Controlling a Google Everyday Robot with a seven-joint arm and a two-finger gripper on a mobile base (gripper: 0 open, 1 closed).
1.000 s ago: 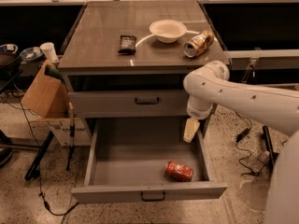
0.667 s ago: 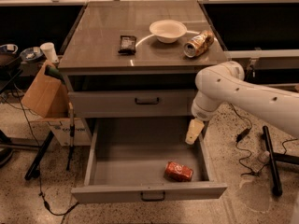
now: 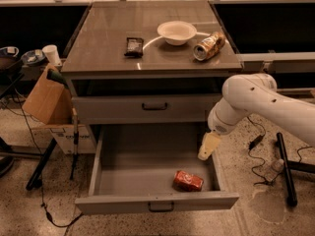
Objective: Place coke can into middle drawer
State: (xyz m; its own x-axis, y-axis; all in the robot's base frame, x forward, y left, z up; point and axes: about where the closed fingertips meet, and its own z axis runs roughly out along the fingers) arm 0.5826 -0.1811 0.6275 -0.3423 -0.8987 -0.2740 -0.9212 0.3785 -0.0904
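The coke can [image 3: 188, 180] lies on its side inside the open middle drawer [image 3: 123, 178], near the front right of the tray. The drawer is pulled far out, with its small dark handle [image 3: 161, 206] at the front. My gripper [image 3: 208, 146] hangs from the white arm [image 3: 256, 104] above the drawer's right rim, up and to the right of the can, apart from it and holding nothing.
A closed drawer front with a black handle [image 3: 154, 106] sits above. On the cabinet top are a white bowl [image 3: 176, 32], a gold-brown can [image 3: 208, 45] on its side and a dark packet [image 3: 134, 46]. A cardboard box [image 3: 45, 97] stands at the left; cables and a stand are at the right.
The arm has drawn back to the right, and the gripper has shifted slightly right toward the drawer's right rim. The coke can has stayed lying in the drawer.
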